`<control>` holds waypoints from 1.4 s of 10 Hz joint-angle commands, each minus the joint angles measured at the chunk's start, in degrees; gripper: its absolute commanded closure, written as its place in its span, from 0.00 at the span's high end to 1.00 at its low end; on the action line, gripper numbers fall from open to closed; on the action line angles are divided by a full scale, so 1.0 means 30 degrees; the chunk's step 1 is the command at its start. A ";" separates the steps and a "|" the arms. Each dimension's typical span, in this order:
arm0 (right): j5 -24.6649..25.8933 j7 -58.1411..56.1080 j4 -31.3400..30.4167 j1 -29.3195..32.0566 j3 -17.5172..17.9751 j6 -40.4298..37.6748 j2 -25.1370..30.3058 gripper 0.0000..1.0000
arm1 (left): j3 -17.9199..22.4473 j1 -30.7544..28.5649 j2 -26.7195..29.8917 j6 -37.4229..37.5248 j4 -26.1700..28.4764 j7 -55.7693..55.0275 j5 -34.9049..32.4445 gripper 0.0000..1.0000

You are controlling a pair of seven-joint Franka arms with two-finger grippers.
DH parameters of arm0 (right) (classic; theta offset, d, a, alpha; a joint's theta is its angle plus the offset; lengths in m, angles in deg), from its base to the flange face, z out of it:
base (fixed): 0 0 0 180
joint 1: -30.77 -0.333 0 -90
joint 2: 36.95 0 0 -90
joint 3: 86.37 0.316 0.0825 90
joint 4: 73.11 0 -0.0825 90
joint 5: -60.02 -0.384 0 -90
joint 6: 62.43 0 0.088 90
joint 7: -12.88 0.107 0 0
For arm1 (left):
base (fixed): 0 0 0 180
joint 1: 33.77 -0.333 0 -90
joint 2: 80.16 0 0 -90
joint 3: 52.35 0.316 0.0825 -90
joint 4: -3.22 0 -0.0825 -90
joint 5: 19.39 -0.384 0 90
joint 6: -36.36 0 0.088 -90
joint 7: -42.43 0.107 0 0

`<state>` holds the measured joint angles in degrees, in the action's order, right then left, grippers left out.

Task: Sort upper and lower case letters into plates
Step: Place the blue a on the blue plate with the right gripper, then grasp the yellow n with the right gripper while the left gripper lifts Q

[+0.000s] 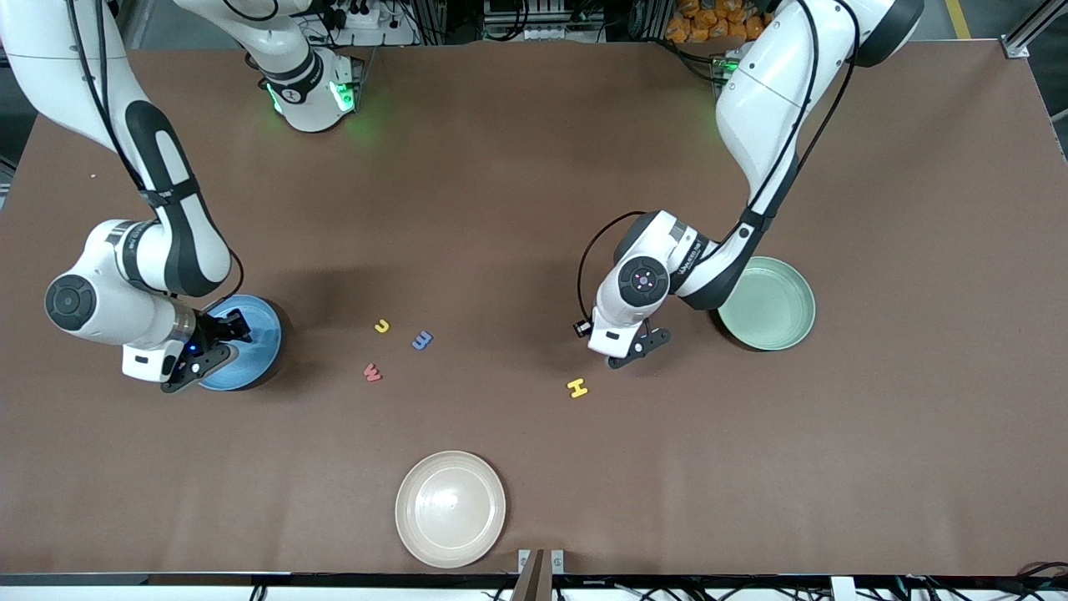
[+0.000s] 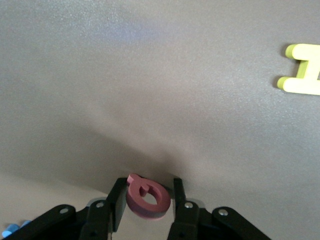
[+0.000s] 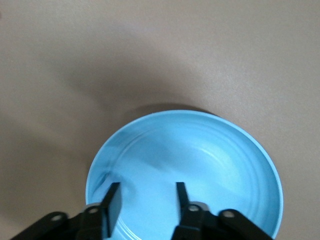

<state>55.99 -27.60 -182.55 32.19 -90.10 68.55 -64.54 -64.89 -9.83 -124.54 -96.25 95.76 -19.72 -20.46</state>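
Observation:
My left gripper [image 1: 643, 347] is closing around a pink ring-shaped letter [image 2: 148, 199] on the bare table, not yet gripped, between the yellow H [image 1: 577, 387] and the pale mint green plate [image 1: 793, 284]. The H also shows in the left wrist view [image 2: 304, 70]. My right gripper [image 1: 219, 344] is open and empty over the bright blue plate [image 1: 260, 330], whose inside fills the right wrist view [image 3: 200, 150] under the gripper [image 3: 145, 204]. A small yellow letter [image 1: 382, 326], a blue letter [image 1: 422, 340] and a red w [image 1: 372, 372] lie on the table between the plates.
A cream-white round plate [image 1: 450, 509] lies near the table's edge closest to the front camera. The brown table top [image 1: 534, 167] runs bare toward the robots' bases.

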 commanded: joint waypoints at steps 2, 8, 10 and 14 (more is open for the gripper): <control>-0.0297 -0.0041 -0.0057 -0.0788 0.0216 0.0109 0.0378 1.00 | 0.0050 0.0136 -0.0060 -0.0268 0.0383 -0.0436 -0.0465 0.39; -0.0093 0.6670 0.0414 -0.5448 0.0275 0.1336 -0.0997 1.00 | 0.0050 0.0136 -0.0060 -0.0239 0.0383 -0.0436 -0.0465 0.27; -0.0006 0.5971 -0.0023 -0.6093 0.0275 0.1834 -0.1233 1.00 | 0.0050 0.0107 -0.0060 -0.0268 0.0354 -0.0407 -0.0465 0.17; 0.0024 0.5380 -0.2043 -0.7556 0.0275 0.4528 -0.1175 1.00 | 0.0050 0.0078 0.0085 -0.0152 0.0295 -0.0261 -0.0494 0.00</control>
<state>55.89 -10.56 -186.01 11.18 -88.99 79.81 -68.99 -64.89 -9.81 -124.37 -96.18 95.78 -19.72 -20.47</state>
